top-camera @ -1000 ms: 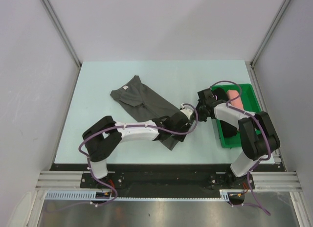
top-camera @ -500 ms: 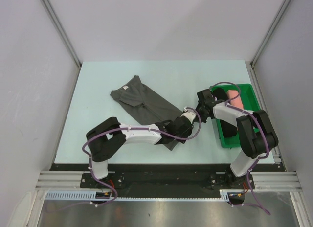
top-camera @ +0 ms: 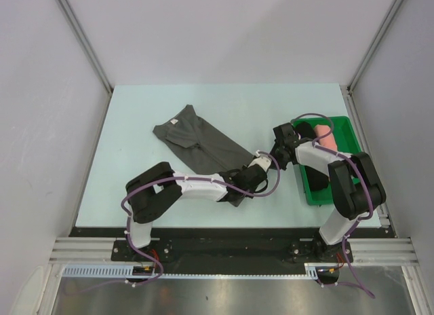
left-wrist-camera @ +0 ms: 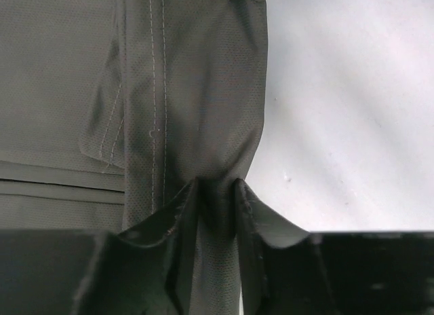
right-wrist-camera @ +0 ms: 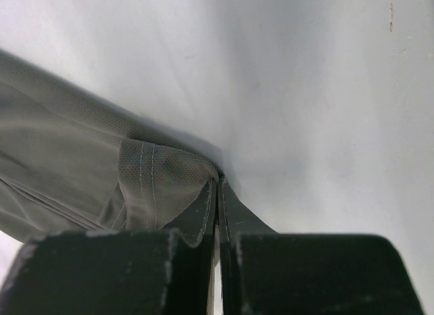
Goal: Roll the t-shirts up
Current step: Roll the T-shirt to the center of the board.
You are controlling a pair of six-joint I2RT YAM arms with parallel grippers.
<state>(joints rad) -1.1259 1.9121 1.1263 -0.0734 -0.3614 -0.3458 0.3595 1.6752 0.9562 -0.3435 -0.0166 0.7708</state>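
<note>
Top external: green tray (top-camera: 317,197) holds a salmon-pink t-shirt roll (top-camera: 325,136).

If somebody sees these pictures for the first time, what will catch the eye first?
A dark grey t-shirt lies flat in the middle of the table. At its near end the left gripper and the right gripper each pinch a fold of its cloth. At the right edge, a green tray holds a salmon-pink roll.

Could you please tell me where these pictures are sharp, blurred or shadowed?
Top view: even, diffuse light, sharp. Left wrist view: dark charcoal-grey cloth t-shirt weave crisp, left claw nearly black. Right wrist view: that shirt casts a soft shadow on the pale table.
</note>
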